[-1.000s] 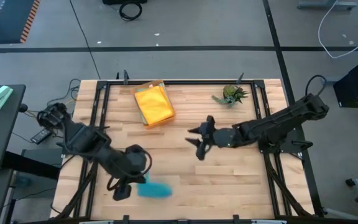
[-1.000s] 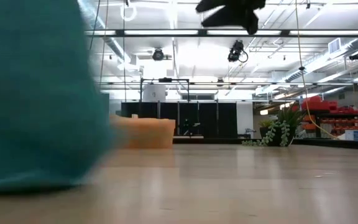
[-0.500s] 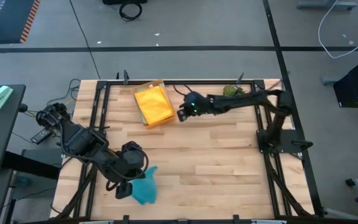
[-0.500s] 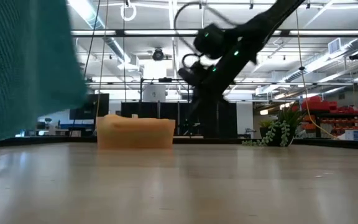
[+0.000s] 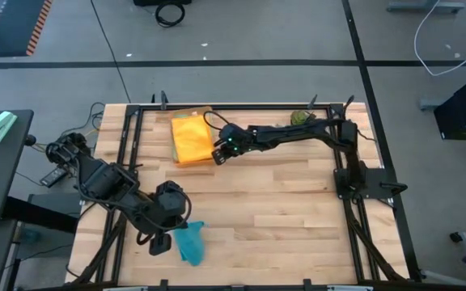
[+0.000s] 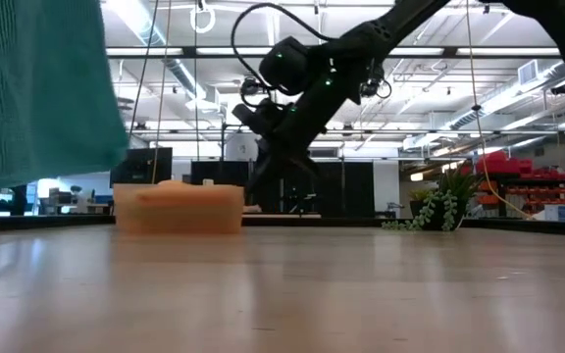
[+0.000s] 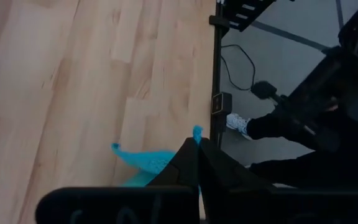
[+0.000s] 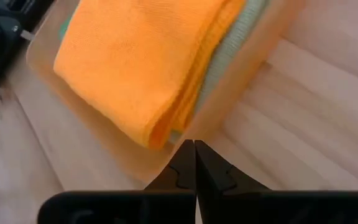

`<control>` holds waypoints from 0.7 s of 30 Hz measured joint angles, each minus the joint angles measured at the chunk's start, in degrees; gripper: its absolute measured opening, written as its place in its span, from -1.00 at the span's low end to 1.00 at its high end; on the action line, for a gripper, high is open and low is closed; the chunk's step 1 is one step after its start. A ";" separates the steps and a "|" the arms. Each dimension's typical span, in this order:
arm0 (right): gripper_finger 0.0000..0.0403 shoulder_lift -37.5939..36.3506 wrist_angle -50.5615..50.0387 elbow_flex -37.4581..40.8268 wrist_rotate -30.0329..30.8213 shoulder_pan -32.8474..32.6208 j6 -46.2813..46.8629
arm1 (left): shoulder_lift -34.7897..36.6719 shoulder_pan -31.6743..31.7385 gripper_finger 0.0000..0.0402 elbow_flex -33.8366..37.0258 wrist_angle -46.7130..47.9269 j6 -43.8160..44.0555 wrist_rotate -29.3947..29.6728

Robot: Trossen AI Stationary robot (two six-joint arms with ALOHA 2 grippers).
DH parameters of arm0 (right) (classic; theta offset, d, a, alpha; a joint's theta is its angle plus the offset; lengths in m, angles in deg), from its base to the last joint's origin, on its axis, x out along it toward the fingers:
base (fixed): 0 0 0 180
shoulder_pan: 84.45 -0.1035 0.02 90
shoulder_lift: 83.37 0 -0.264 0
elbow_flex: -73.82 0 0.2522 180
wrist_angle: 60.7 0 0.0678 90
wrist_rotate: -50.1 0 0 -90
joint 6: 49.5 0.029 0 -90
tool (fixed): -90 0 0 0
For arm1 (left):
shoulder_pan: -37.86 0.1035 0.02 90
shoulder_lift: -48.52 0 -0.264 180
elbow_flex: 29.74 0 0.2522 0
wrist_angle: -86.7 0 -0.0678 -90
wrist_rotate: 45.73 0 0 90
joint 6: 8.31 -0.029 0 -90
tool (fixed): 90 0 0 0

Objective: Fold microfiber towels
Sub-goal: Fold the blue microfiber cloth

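An orange tray (image 5: pixel 175 155) at the table's far left holds a folded orange towel (image 8: pixel 135 56) on top of a sage green one (image 8: pixel 235 46). My right gripper (image 5: pixel 218 154) is shut at the tray's near right corner. A teal towel (image 5: pixel 188 242) hangs near the table's front left, with my left gripper (image 7: pixel 196 147) shut on it. In the low view the teal towel (image 6: pixel 37 88) fills the left side, its lower edge above the tabletop. My left gripper pinches the teal towel near one corner (image 7: pixel 196 132), which sticks out past the fingertips. The fingers slant downward. The rest of the cloth (image 7: pixel 146 163) hangs slack below them, clear of the table as the low view shows it. My right gripper's shut fingertips (image 8: pixel 190 149) meet the outside of the tray's rim at its near right corner (image 8: pixel 180 138). They slant down at it from the table's right side. The tray stands flat on the table.
A small green plant (image 6: pixel 444 211) stands at the far right, behind the right arm in the high view. Black rails (image 5: pixel 128 162) run along the table's edges. Bare wood (image 5: pixel 281 210) fills the middle and near right.
My right gripper has swung from mid-table toward the far left, sunk, shut, and reached the tray's corner; the tray has slid a little toward the left edge. The teal towel's lower end has risen off the table and now hangs narrower under my left gripper.
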 joint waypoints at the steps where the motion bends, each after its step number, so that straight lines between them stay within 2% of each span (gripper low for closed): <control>1: -1.00 0.84 0.03 -0.99 -0.48 -0.04 -0.04 | -0.02 0.00 -0.97 0.00 0.00 -0.08 0.12; 6: -1.00 2.48 -2.86 -3.60 -1.08 0.17 -1.44 | -0.02 -0.07 -0.94 0.00 0.39 -0.27 0.53; 10: -1.00 -0.62 -7.67 -3.58 0.08 0.75 -4.87 | 0.16 -0.32 -0.97 0.00 0.39 -0.28 0.56; 13: -1.00 -4.73 -10.90 -3.58 -2.36 -0.44 -9.78 | 0.52 -1.13 -0.95 0.00 -0.14 -0.03 0.57; 17: -0.96 -9.28 -10.90 -0.74 -12.16 -8.34 -20.06 | 0.52 -3.81 -0.95 0.00 -0.09 2.60 0.55; 21: -0.83 -9.81 -1.12 4.40 -12.29 -17.72 -26.42 | 0.52 -6.29 -0.97 0.00 -0.09 4.32 1.71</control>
